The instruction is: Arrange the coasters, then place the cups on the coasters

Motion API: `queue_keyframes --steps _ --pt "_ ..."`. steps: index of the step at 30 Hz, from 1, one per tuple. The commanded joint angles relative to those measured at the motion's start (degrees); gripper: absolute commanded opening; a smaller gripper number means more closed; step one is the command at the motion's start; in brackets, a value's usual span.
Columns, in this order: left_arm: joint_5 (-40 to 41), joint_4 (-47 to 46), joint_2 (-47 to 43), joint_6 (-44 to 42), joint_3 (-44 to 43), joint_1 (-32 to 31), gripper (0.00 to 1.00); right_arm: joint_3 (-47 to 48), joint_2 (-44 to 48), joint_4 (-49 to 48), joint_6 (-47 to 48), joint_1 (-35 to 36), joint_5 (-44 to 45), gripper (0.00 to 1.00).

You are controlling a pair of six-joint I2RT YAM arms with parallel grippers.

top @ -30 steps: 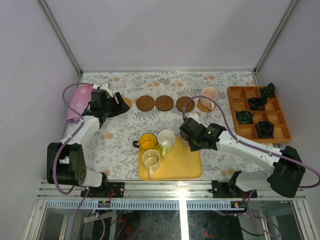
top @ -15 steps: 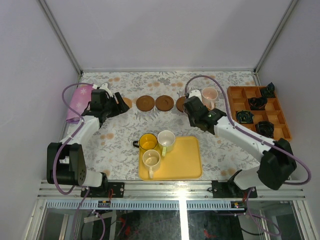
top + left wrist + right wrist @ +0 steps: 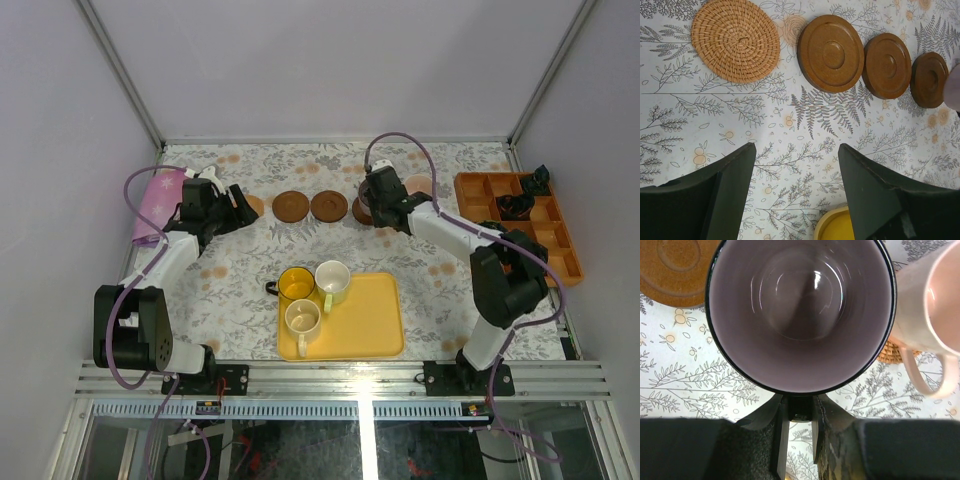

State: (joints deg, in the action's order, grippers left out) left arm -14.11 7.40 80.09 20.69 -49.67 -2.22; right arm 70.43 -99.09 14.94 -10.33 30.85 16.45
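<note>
Four coasters lie in a row: a woven tan coaster and three dark brown ones. My left gripper hangs open over bare tablecloth just short of them, nothing between its fingers. My right gripper is shut on the handle of the grey-purple cup, which overlaps the right-hand brown coaster. I cannot tell whether it touches down. Close on its right a pale pink cup stands on a second tan coaster. A yellow cup and two cream cups stand on the yellow tray.
An orange divided tray with small black objects sits at the right edge of the table. A pink cloth lies at the far left behind my left arm. White walls and metal posts close in the back and sides.
My right arm has swung from beside the yellow tray to the back of the table, carrying the grey-purple cup up next to the pink cup. The left arm has not moved.
</note>
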Motion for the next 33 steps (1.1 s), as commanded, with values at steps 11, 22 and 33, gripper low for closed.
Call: queue_keyframes --steps 11,22,33 --pt "0.0 -0.2 1.1 -1.2 -1.8 -0.3 0.67 9.6 -6.5 -4.6 1.0 -1.1 -2.4 0.0" --pt "-0.2 -0.3 1.4 -1.1 -1.7 -0.3 0.67 10.9 -8.3 -3.1 0.1 -2.5 -2.8 0.0" --pt "-0.1 -0.2 1.7 -1.2 -1.8 -0.3 0.67 9.9 -7.6 -1.3 -0.8 -2.9 -3.2 0.0"
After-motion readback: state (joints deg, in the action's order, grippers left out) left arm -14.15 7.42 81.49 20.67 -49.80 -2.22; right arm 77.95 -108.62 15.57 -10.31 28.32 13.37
